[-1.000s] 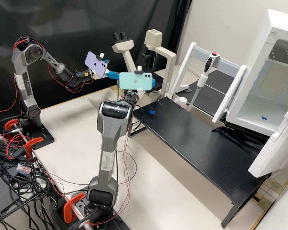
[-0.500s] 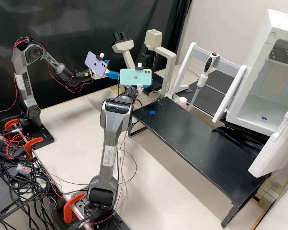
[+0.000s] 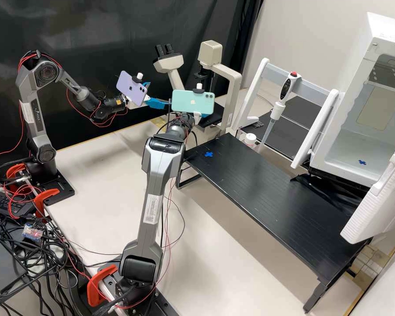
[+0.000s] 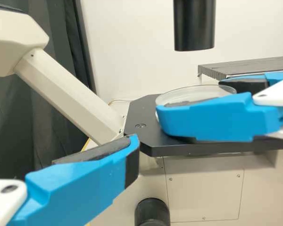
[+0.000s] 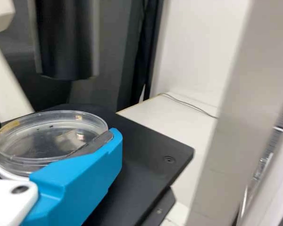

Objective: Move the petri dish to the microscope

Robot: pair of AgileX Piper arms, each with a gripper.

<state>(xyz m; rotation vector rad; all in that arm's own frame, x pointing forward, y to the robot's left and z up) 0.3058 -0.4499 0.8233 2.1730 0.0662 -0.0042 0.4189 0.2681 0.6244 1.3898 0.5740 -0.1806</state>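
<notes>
Clear round petri dish point(image 5: 35, 134) clamped by right gripper point(image 5: 54, 132), over black flat microscope stage point(image 5: 146, 153); can't tell if base touches. Right arm just shifted farther and right, so looks like final placing. Left gripper point(image 3: 159, 93) parked near left of stage, fingers apart. Black cylindrical lens housing point(image 4: 194, 26) hangs above: watch headroom on retreat.

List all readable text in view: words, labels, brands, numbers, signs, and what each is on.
No text is clear enough to quote.
Label on the nearer arm: too small.
Pale label on the farther arm: too small.
White cabinet, top edge: faint print, too small.
Signs: wordless blue crosses on the black stand and cabinet floor.
</notes>
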